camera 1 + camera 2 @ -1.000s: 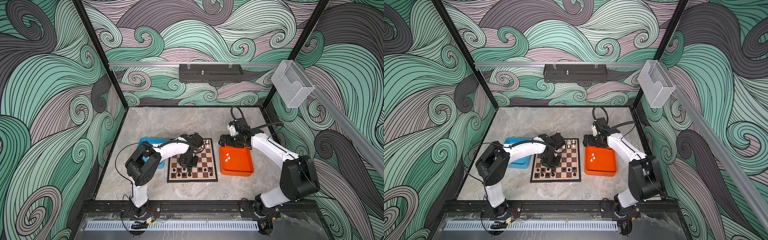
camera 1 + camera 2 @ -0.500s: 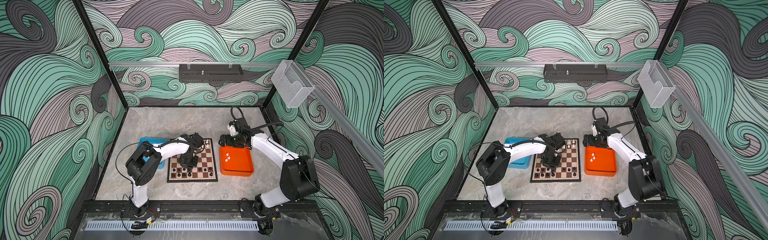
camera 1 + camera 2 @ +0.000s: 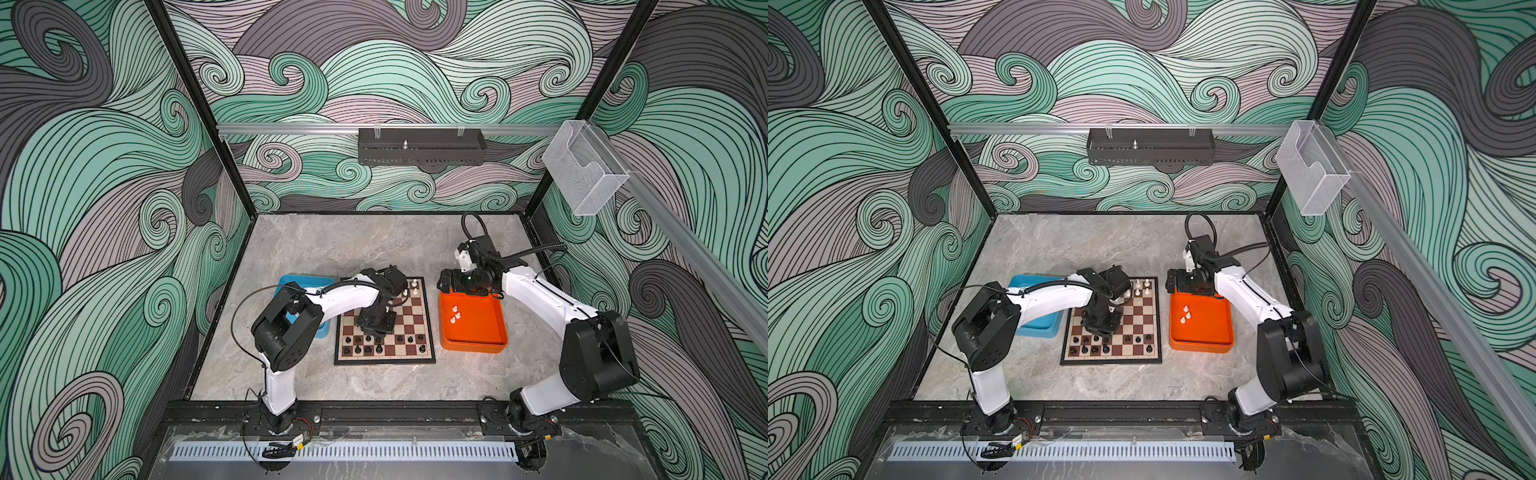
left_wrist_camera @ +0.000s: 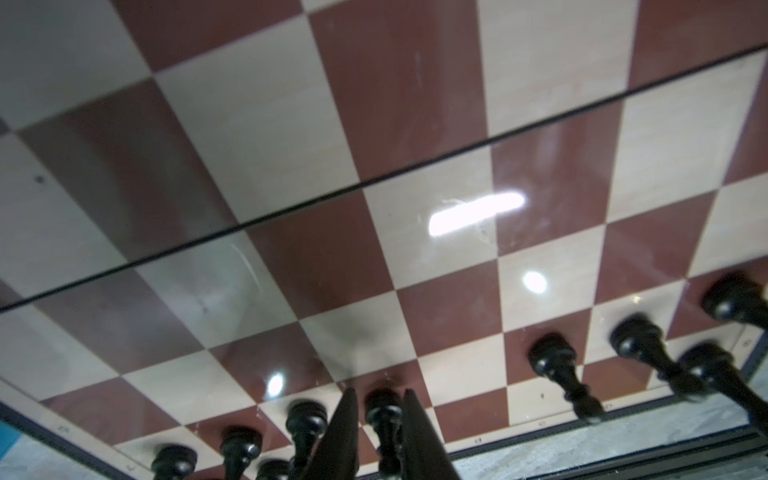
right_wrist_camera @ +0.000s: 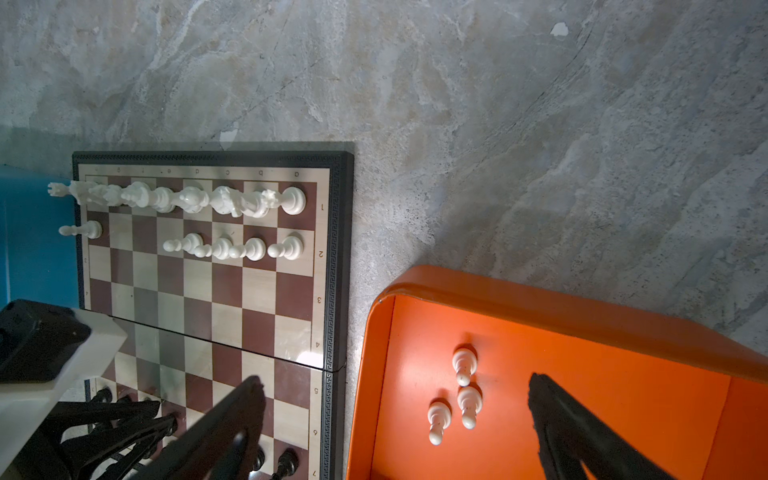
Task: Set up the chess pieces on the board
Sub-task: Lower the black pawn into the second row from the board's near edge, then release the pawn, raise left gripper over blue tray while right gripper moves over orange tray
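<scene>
- Centrally on the grey bench lies the board, seen in both top views. The blue tray is just beside it at 9 o'clock and the orange tray just beside it at 3 o'clock.
- White pieces stand along the board's 12 o'clock edge. There is a back row, and in front of it a row of pawns with gaps.
- Black pieces stand along the 6 o'clock edge in two rows, both with gaps.
- The left end effector points down over the board, just off its centre toward 7 o'clock, at the black rows.
- In the left wrist view its fingers stand slightly apart on either side of a black pawn, which is upright on a dark square.
- A sliver of board shows between the pawn and one finger, so the pawn seems not to be clamped. On the other side the view is too close and dim to tell touch from gap.
- The right end effector hovers above the orange tray's 11 o'clock corner. Its fingers are spread wide, with nothing between them.
- Three white pawns sit close together in the orange tray, toward its 10 o'clock corner and apart from its walls.
</scene>
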Controlling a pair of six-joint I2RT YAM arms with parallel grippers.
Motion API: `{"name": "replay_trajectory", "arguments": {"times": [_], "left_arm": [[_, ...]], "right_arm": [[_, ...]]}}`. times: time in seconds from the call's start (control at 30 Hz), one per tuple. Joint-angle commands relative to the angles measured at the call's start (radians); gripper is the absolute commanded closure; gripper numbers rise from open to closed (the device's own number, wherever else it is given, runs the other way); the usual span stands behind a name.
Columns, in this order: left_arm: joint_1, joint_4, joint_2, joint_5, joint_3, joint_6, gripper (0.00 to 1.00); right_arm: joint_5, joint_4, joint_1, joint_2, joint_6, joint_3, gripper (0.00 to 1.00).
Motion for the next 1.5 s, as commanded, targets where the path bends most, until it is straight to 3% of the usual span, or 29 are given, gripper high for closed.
{"name": "replay_trajectory", "arguments": {"times": [0.0,0.43,0.77,1.0,1.1,1.23,1.47], "left_arm": [[-0.004,-0.004,0.004,-0.035,0.041,-0.017,0.71],[0.02,0.028,-0.052,-0.058,0.063,0.003,0.68],[0.139,0.067,-0.125,-0.052,0.146,0.062,0.57],[0.248,0.073,-0.205,-0.036,0.161,0.08,0.35],[0.307,0.049,-0.229,-0.053,0.171,0.091,0.24],[0.391,0.037,-0.263,-0.063,0.182,0.088,0.16],[0.509,0.007,-0.311,-0.108,0.193,0.105,0.15]], "right_arm": [[0.003,-0.006,-0.007,-0.013,-0.004,-0.007,0.01],[0.027,-0.079,-0.007,0.012,-0.016,0.081,0.01],[0.058,-0.174,-0.007,0.069,-0.004,0.201,0.01],[0.11,-0.229,-0.015,0.099,0.003,0.257,0.01],[0.051,-0.229,-0.043,0.098,0.008,0.242,0.02],[0.037,-0.229,-0.074,0.073,-0.012,0.194,0.1],[0.045,-0.205,-0.086,0.05,-0.019,0.059,0.26]]}}
